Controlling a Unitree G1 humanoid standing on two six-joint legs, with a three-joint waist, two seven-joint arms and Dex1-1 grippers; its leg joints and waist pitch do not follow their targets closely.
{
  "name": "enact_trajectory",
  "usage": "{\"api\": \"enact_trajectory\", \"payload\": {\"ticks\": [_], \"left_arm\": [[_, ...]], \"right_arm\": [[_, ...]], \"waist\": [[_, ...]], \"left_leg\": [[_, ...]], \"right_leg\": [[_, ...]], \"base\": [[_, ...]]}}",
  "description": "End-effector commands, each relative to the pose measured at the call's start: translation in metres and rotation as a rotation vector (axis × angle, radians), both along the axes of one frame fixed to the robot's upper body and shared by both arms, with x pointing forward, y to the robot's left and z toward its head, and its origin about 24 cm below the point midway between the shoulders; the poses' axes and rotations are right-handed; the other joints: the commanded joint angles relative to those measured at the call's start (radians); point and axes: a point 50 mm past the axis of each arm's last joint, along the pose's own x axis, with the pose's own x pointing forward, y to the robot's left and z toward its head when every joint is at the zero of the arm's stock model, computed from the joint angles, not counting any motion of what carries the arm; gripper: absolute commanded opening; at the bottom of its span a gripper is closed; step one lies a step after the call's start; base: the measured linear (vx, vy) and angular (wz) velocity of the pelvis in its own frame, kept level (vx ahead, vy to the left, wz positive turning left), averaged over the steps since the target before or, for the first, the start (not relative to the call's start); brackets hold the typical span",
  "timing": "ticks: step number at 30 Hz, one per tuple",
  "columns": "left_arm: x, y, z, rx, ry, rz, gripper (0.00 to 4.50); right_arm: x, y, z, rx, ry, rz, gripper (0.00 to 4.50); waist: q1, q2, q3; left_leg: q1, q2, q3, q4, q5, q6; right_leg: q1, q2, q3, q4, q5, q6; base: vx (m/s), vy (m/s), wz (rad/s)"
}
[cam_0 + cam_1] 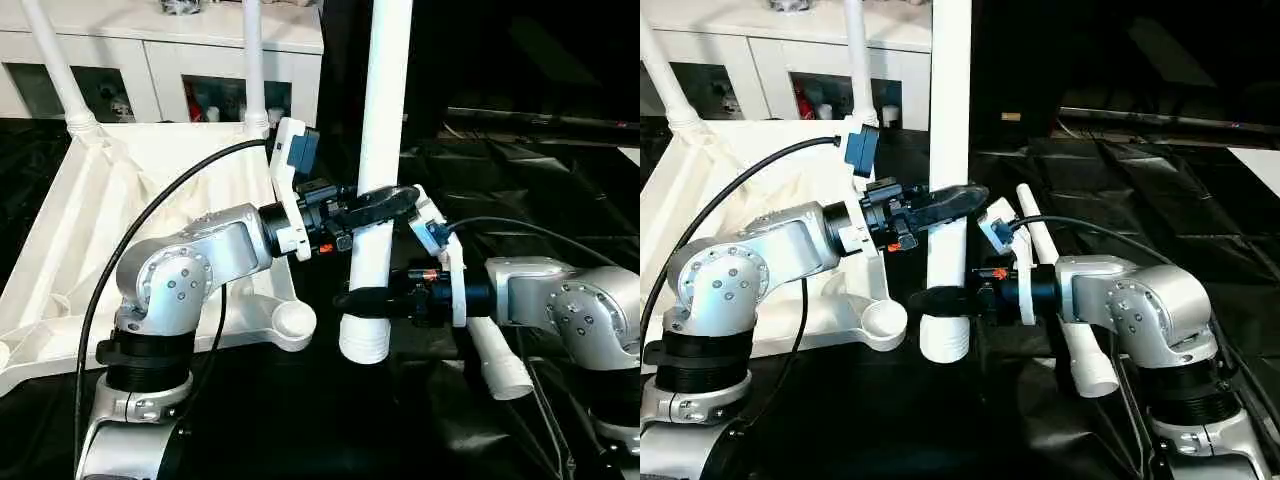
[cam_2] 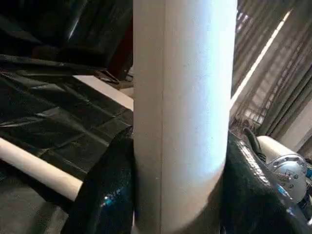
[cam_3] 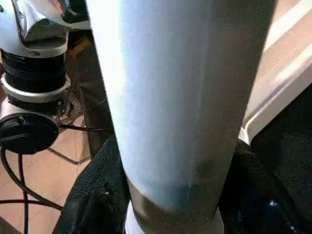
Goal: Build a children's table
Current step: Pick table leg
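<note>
An upright white leg (image 1: pixel 386 100) hangs over the black sheet, its ribbed lower end (image 1: pixel 364 340) just right of the tabletop's empty near corner socket (image 1: pixel 296 322). My left gripper (image 1: pixel 388 202) is shut on this leg about mid-height, black fingers (image 2: pixel 102 195) on both sides. Lower down, my right gripper (image 1: pixel 366 300) clasps the same leg, with fingers (image 3: pixel 92 195) flanking it. The white tabletop (image 1: pixel 100 210) lies upside down at the left, ribs up. Two legs (image 1: pixel 60 60) (image 1: pixel 254 60) stand in its far sockets. Another leg (image 1: pixel 498 362) lies on the sheet under my right forearm.
A white cabinet with glass doors (image 1: pixel 150 55) stands behind the tabletop. Black sheeting (image 1: pixel 530 190) covers the work surface to the right. Black cables (image 1: pixel 150 215) run from both wrists over my forearms.
</note>
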Motion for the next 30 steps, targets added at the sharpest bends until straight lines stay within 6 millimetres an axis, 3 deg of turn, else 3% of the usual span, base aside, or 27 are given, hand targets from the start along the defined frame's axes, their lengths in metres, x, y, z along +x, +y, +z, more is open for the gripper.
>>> {"api": "enact_trajectory", "payload": {"ticks": [1,5,7,9,10,13,15,16,17,20,21,24,25,27,28,30], "left_arm": [[0.001,0.0,0.008,-0.051,-0.024,0.009,2.73],[0.006,0.004,0.01,-0.097,-0.071,0.091,3.03],[0.015,0.017,0.016,-0.261,-0.081,0.227,3.04],[0.018,0.025,0.017,-0.32,-0.078,0.282,3.04],[0.017,0.027,0.017,-0.329,-0.078,0.284,3.04],[0.013,0.03,0.016,-0.334,-0.08,0.273,3.04],[0.01,0.033,0.014,-0.337,-0.077,0.27,3.04],[0.009,0.04,0.009,-0.253,-0.108,0.294,3.04],[0.01,0.043,0.007,-0.202,-0.131,0.308,3.04],[0.013,0.065,-0.014,0.192,-0.286,0.353,3.04],[0.014,0.066,-0.015,0.202,-0.29,0.354,3.04],[0.009,0.08,-0.03,0.394,-0.353,0.302,3.04],[0.002,0.091,-0.044,0.534,-0.39,0.21,3.04],[-0.003,0.098,-0.053,0.627,-0.406,0.154,3.04],[-0.006,0.106,-0.061,0.714,-0.425,0.098,3.04],[-0.01,0.11,-0.068,0.759,-0.413,0.054,3.04]], "right_arm": [[0.001,-0.002,-0.002,-0.001,-0.007,-0.032,1.93],[0.002,-0.002,-0.002,0.01,-0.019,-0.051,1.93],[0.007,-0.001,0.0,0.055,-0.057,-0.123,1.93],[0.012,-0.002,0.002,0.082,-0.076,-0.175,1.93],[0.013,-0.002,0.002,0.091,-0.085,-0.194,1.93],[0.017,-0.001,0.004,0.115,-0.109,-0.249,1.93],[0.021,-0.002,0.005,0.127,-0.134,-0.311,1.93],[0.03,-0.003,0.004,0.091,-0.201,-0.424,1.93],[0.032,-0.003,0.003,0.076,-0.217,-0.451,1.93],[0.037,-0.004,-0.004,-0.003,-0.35,-0.552,1.91],[0.037,-0.004,-0.004,-0.005,-0.351,-0.552,1.91],[0.036,-0.005,-0.012,-0.024,-0.333,-0.575,1.91],[0.035,-0.006,-0.017,-0.022,-0.309,-0.591,1.91],[0.035,-0.007,-0.02,-0.029,-0.309,-0.596,1.91],[0.035,-0.008,-0.024,-0.042,-0.316,-0.604,1.91],[0.035,-0.008,-0.027,-0.051,-0.321,-0.612,1.91]], "waist": [[0.006,-0.003,-0.07],[0.006,-0.001,-0.07],[0.006,0.002,-0.07],[0.004,-0.004,-0.07],[0.005,0.002,-0.071],[0.001,0.004,-0.071],[0.001,0.011,-0.071],[0.001,0.02,-0.071],[-0.003,0.019,-0.071],[-0.004,0.021,-0.07],[-0.007,0.023,-0.069],[-0.009,0.023,-0.069],[-0.01,0.027,-0.07],[-0.01,0.028,-0.068],[-0.007,0.023,-0.067],[-0.012,0.028,-0.067]], "left_leg": [[0.026,0.012,0.013,-0.066,-0.184,-0.051],[0.025,0.012,0.012,-0.067,-0.192,-0.049],[0.023,0.013,0.011,-0.068,-0.196,-0.052],[0.022,0.012,0.012,-0.068,-0.21,-0.053],[0.024,0.011,0.01,-0.068,-0.207,-0.053],[0.024,0.011,0.011,-0.069,-0.206,-0.054],[0.027,0.011,0.01,-0.07,-0.209,-0.06],[0.028,0.012,0.008,-0.071,-0.215,-0.065],[0.029,0.012,0.009,-0.072,-0.225,-0.076],[0.031,0.012,0.006,-0.078,-0.248,-0.082],[0.032,0.012,0.006,-0.079,-0.258,-0.089],[0.034,0.013,0.006,-0.08,-0.255,-0.095],[0.035,0.013,0.007,-0.08,-0.258,-0.094],[0.033,0.011,0.005,-0.083,-0.276,-0.084],[0.034,0.012,0.006,-0.083,-0.279,-0.083],[0.037,0.014,0.007,-0.085,-0.289,-0.093]], "right_leg": [[0.042,-0.02,0.008,-0.065,-0.167,-0.174],[0.044,-0.019,0.008,-0.067,-0.162,-0.17],[0.043,-0.022,0.008,-0.069,-0.163,-0.169],[0.044,-0.023,0.007,-0.071,-0.172,-0.175],[0.043,-0.022,0.008,-0.067,-0.174,-0.168],[0.039,-0.018,0.007,-0.068,-0.17,-0.161],[0.038,-0.017,0.007,-0.067,-0.166,-0.159],[0.037,-0.017,0.006,-0.066,-0.166,-0.158],[0.032,-0.017,0.006,-0.066,-0.175,-0.151],[0.031,-0.015,0.006,-0.073,-0.224,-0.099],[0.029,-0.013,0.007,-0.071,-0.231,-0.081],[0.03,-0.012,0.007,-0.063,-0.18,-0.109],[0.028,-0.012,0.008,-0.059,-0.165,-0.123],[0.027,-0.013,0.009,-0.062,-0.194,-0.119],[0.025,-0.015,0.009,-0.065,-0.205,-0.116],[0.022,-0.015,0.011,-0.06,-0.202,-0.125]], "base": [[0.0,0.0,0.0],[0.0,0.0,0.0],[0.0,0.0,0.0],[0.0,0.0,0.0],[0.0,0.0,0.0],[0.0,0.0,0.0],[0.0,0.0,0.0],[0.0,0.0,0.0],[0.0,0.0,0.0],[0.0,0.0,0.0],[0.0,0.0,0.0],[0.0,0.0,0.0],[0.0,0.0,0.0],[0.0,0.0,0.0],[0.0,0.0,0.0],[0.0,0.0,0.0]]}}
